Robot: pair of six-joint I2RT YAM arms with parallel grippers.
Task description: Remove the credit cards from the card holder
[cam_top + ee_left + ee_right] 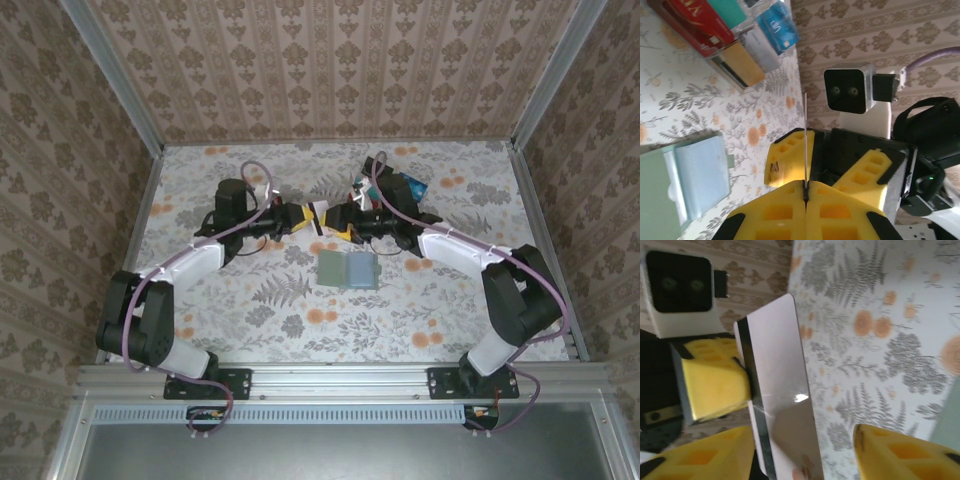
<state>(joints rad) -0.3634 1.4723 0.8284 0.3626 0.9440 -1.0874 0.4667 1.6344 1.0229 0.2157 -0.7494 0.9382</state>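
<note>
Item: whitish card (775, 385) with a dark stripe along one edge, held in the air above the table (250, 300), at 12 o'clock from the card holder (348, 270).
Left gripper (806, 190): pressed together on one end of the whitish card, which stands edge-on in its wrist view.
Right gripper (805, 445): spread, one finger on either side of the card's free end, not pinching it.
Card holder: lies open and flat near the table's centre, green panel beside the paler blue pocket panel; neither gripper touches it.
Loose cards (735, 35): red, teal, blue, tan-orange and pale, lying together on the table at 1 o'clock from the holder, well apart from it.
Progress: judged nearly complete. No card edge shows in the visible pockets, though their insides cannot be read for certain.
Outstanding: the held card looks mid hand-over and probably belongs with the loose cards.
</note>
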